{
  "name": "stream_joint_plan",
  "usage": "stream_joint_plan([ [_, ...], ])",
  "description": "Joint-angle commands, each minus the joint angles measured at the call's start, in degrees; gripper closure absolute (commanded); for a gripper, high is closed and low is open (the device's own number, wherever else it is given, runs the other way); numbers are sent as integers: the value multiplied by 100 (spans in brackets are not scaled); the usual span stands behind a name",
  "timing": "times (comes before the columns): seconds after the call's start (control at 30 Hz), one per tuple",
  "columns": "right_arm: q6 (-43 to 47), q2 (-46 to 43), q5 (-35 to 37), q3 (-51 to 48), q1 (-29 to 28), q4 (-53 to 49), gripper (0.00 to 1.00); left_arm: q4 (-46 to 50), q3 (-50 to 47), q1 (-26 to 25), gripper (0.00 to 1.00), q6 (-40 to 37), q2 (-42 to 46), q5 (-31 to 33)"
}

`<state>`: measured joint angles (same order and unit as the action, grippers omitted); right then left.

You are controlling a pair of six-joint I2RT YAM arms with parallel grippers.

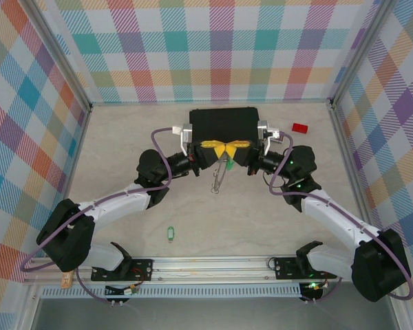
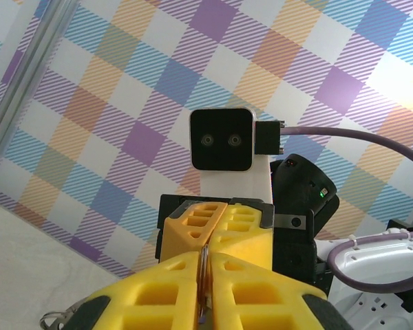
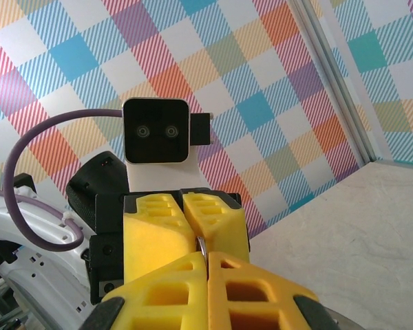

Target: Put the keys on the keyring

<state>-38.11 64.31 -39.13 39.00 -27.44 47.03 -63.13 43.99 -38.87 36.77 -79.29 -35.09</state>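
Facing tip to tip before the black case (image 1: 224,122), left pincer (image 1: 216,145) and right pincer (image 1: 233,145) each pinch the keyring (image 1: 220,177); one green key (image 1: 170,234) lies on the bench (image 1: 261,220).

The table (image 1: 124,137) was a pale beige surface with a faint marbled pattern, edged along its near side by a metal rail (image 1: 213,265). A black case (image 1: 224,122) lay at the far middle of it, and a small red block (image 1: 300,127) lay near the case's right end, not touching it. One green-tagged key (image 1: 170,234) lay flat and alone on the near part, left of centre, well apart from the case and close to the rail.
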Motion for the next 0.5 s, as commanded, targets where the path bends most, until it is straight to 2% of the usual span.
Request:
stream_joint_plan([
  [0.0,135,-42,38,178,-43,25,100,-155,167,-156,96,47,-13,-492],
  [0.07,145,-69,62,169,-42,10,100,-99,152,-156,100,-3,16,-440],
  [0.23,286,-179,91,169,-42,-247,100,198,162,-153,100,-256,154,-411],
  [0.33,579,-351,158,226,-42,-824,89,634,193,-155,100,-670,325,-402],
  [0.37,721,-438,236,256,-42,-1195,81,824,192,-146,100,-853,403,-373],
  [0.43,1007,-645,361,295,-41,-1765,78,1213,202,-147,100,-1270,562,-239],
  [0.47,1139,-756,450,300,-41,-2000,72,1406,191,-146,100,-1496,637,-161],
])
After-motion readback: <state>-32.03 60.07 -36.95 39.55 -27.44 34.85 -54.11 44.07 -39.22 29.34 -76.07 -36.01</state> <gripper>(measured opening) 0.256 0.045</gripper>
